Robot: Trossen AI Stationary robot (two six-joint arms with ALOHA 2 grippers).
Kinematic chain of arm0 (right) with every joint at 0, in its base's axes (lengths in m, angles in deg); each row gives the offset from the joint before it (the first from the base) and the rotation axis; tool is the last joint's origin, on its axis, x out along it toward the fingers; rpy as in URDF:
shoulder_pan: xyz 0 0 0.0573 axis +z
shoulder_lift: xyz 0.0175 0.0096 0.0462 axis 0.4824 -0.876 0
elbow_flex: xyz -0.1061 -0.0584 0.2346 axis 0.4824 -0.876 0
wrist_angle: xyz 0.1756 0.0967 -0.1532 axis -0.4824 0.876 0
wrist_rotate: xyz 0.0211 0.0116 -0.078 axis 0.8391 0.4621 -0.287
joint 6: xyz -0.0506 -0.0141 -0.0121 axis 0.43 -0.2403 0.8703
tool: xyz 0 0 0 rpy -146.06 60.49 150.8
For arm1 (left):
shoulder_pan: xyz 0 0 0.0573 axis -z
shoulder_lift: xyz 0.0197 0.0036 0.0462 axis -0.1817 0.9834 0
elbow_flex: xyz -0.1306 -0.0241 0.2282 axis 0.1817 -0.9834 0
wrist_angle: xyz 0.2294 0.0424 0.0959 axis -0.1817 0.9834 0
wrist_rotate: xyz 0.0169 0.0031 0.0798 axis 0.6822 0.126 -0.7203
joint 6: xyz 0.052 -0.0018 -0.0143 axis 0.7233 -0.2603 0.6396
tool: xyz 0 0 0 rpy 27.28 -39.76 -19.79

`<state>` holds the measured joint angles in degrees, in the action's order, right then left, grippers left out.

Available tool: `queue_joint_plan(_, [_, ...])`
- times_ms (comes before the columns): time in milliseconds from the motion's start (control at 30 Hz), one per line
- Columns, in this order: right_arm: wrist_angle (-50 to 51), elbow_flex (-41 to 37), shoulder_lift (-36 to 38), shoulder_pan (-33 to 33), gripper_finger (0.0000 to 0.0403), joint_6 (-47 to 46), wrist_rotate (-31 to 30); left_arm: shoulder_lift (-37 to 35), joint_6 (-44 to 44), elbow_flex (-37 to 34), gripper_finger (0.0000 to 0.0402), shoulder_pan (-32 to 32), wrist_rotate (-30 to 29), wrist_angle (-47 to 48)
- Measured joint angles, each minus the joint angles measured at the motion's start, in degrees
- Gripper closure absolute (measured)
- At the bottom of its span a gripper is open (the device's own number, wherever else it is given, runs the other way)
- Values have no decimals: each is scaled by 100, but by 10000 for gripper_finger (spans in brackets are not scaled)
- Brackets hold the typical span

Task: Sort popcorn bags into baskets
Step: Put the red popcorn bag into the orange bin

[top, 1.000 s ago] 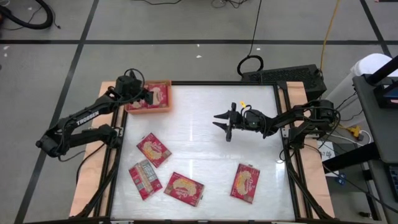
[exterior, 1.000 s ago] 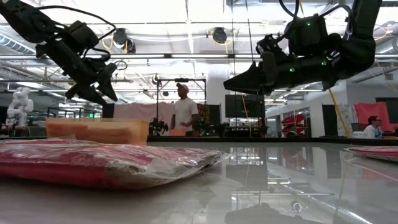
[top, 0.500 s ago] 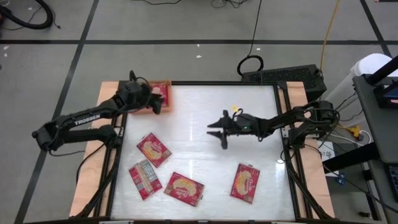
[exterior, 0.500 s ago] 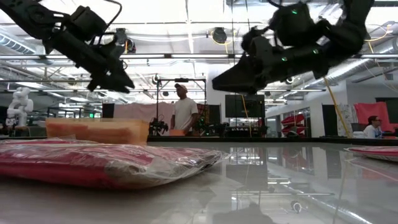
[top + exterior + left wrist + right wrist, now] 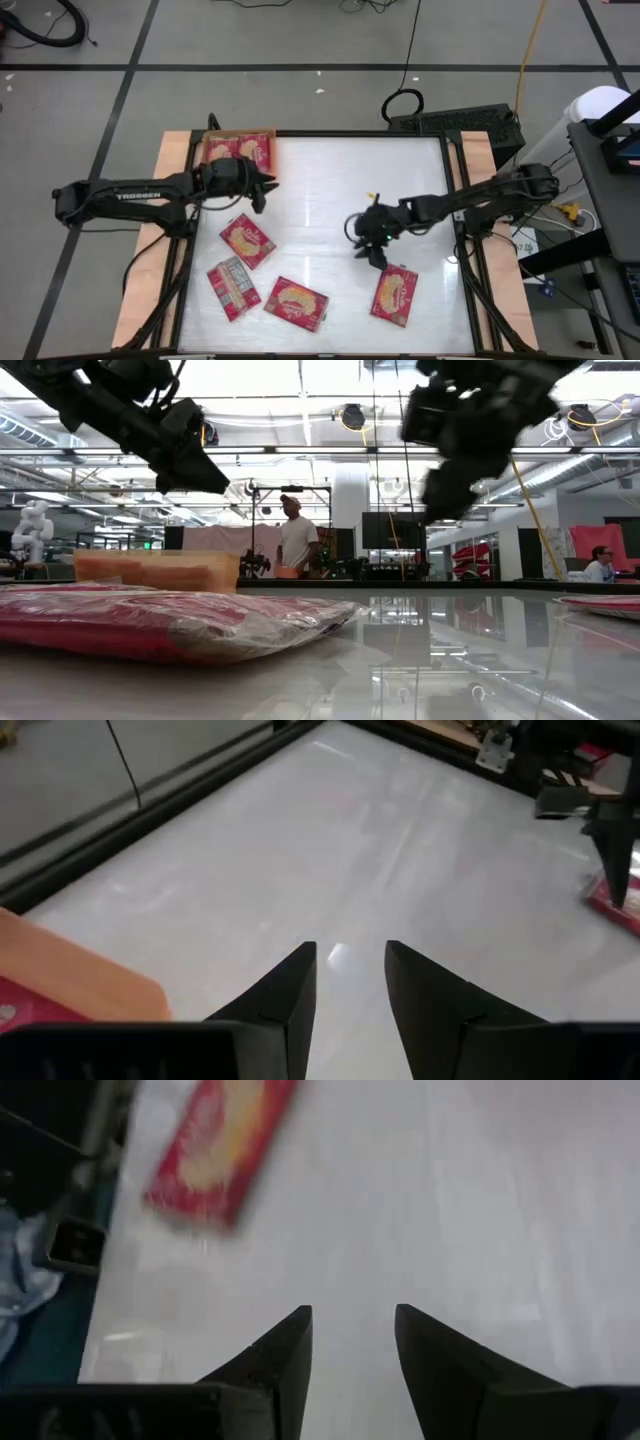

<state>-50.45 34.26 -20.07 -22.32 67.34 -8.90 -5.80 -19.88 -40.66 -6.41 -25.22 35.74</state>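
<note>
Nearest to the low camera, a red popcorn bag (image 5: 170, 622) in shiny wrap lies flat on the white bench (image 5: 320, 180). From above, four bags lie loose along the near half of the bench: one with a pale label panel (image 5: 233, 288) at the left, one just beyond it (image 5: 247, 241), one at the near middle (image 5: 296, 303), and one to the right (image 5: 394, 295). The first two touch each other.

Farther in, the right gripper (image 5: 372, 252) hangs above the bench just beyond the right-hand bag, apart from it. Its wrist view shows the two dark fingers (image 5: 285, 1355) with a clear gap between them and only bare bench in that gap, so the jaws are released and empty; the red bag (image 5: 218, 1148) lies ahead of them.

The left gripper (image 5: 262, 192) is over the far left part of the bench, beside the orange basket (image 5: 213, 146). Its fingers (image 5: 290, 995) stand a little apart with nothing between them, jaws released.

The basket sits at the far left corner and holds red bags (image 5: 245, 150).

Beyond the bench, in the room, a person (image 5: 296, 540) stands, and another person (image 5: 600, 565) sits at the right.
</note>
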Motion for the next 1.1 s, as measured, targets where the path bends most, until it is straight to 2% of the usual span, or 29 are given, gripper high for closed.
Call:
queue_joint_plan(100, [842, 0, 281, 296, 263, -656, -191, 0, 0, 0, 279, 385, -353, -156])
queue_joint_plan(300, [2110, -29, 551, 778, 263, -1241, -413, 0, 91, 0, 279, 807, -490, -543])
queue_joint_plan(500, [1820, -499, 553, 1011, 253, -1479, -490, 0, 136, 0, 279, 909, -521, -693])
queue_joint_plan(600, [1770, -724, 549, 1008, 228, -1597, -827, 0, 136, 0, 279, 920, -521, -667])
queue_joint_plan(767, [1147, -1147, 534, 1050, 175, -1509, -856, 0, 235, 0, 279, 920, -523, -667])
queue_joint_plan(867, [800, -1387, 499, 1050, 160, -1391, -830, 0, 358, 0, 279, 920, -526, -670])
queue_joint_plan(1000, [469, -1631, 503, 1052, 184, -1032, -1134, 0, 423, 0, 279, 913, -534, -671])
queue_joint_plan(1100, [200, -1714, 487, 1054, 243, -704, -1302, 0, 438, 0, 279, 913, -543, -672])
